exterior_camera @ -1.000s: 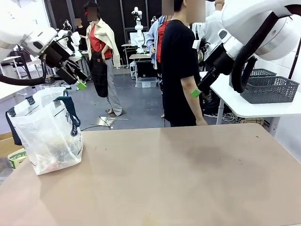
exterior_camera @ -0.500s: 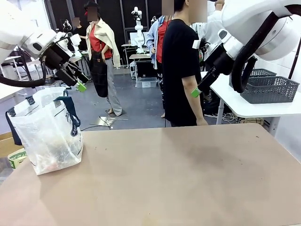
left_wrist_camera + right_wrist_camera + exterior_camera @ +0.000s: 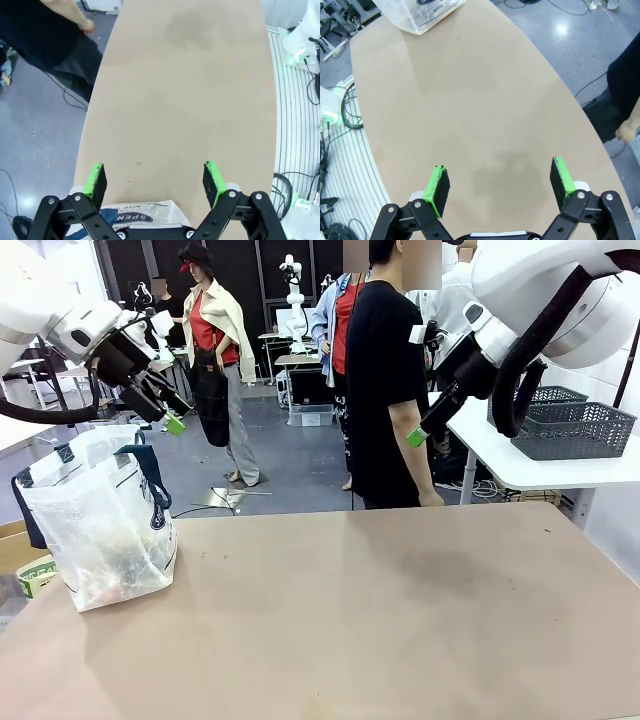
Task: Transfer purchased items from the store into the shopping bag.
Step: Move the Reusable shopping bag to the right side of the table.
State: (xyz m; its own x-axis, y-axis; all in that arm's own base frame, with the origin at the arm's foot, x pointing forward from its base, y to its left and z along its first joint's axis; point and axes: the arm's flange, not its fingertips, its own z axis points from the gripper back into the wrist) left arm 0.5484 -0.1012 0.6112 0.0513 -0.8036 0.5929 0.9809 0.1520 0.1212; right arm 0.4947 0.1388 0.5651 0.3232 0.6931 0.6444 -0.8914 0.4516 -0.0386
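On the tan surface (image 3: 380, 610) the translucent shopping bag (image 3: 100, 530) with navy handles stands near the left edge, holding small reddish and dark goods, while the left tool (image 3: 155, 181) above it and the right tool (image 3: 500, 187) hang spread wide, both empty.

- Left arm raised at upper left; left gripper (image 3: 170, 412) angled down-right, jaws spread wide, empty.
- Right arm raised at upper right; right gripper (image 3: 424, 429) angled down-left, jaws wide, empty.
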